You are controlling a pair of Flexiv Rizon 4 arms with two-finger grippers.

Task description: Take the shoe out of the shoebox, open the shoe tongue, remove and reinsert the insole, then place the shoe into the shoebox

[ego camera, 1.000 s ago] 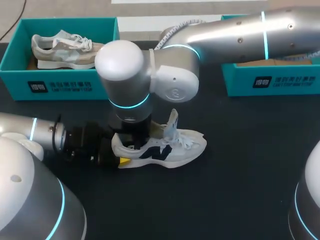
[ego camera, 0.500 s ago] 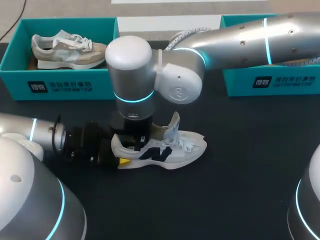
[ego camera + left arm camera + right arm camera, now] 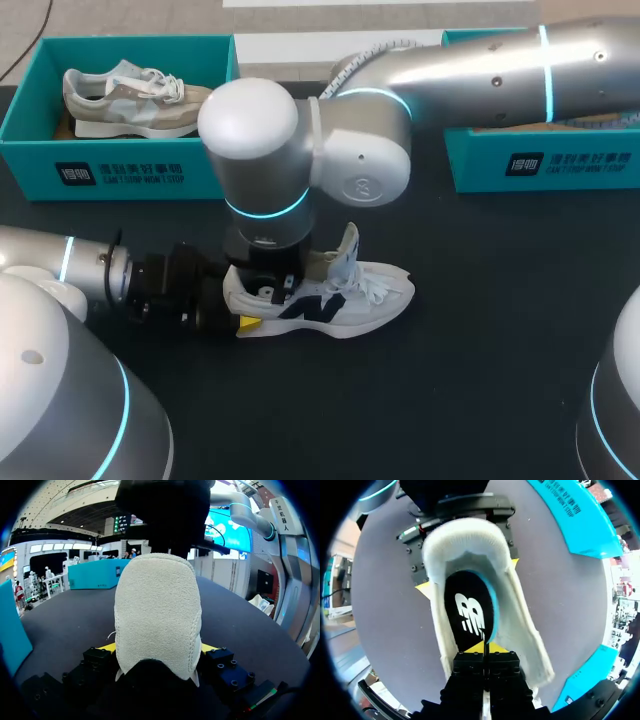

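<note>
The white shoe is lying upright on its sole on the dark table, outside both boxes, and both arms are working on it at once. The left gripper is gripping the heel from behind, one yellow tip showing on each side of it and both seeming to press against it, so the shoe's long axis is running straight away from this gripper, toe pointing off ahead of its fingers. The right gripper is reaching down from above into the shoe's opening, just behind the raised tongue. Its fingers are drawn almost together, and the near edge of the black insole appears to be pinched between their tips, though the contact itself is hard to see. From this gripper the insole is stretching ahead toward the heel cup, with the left gripper sitting just beyond that. The insole is lying inside the shoe, one teal edge showing along its side. The coming lift looks to be turning on that line: the right arm is the one placed on the insole and would be pulling up and back toward the heel, while the left is bracing the shoe. Counting: two shoes, the white one and a beige shoe resting in the box beyond the left gripper; a second box beside the right arm; one insole in view.
</note>
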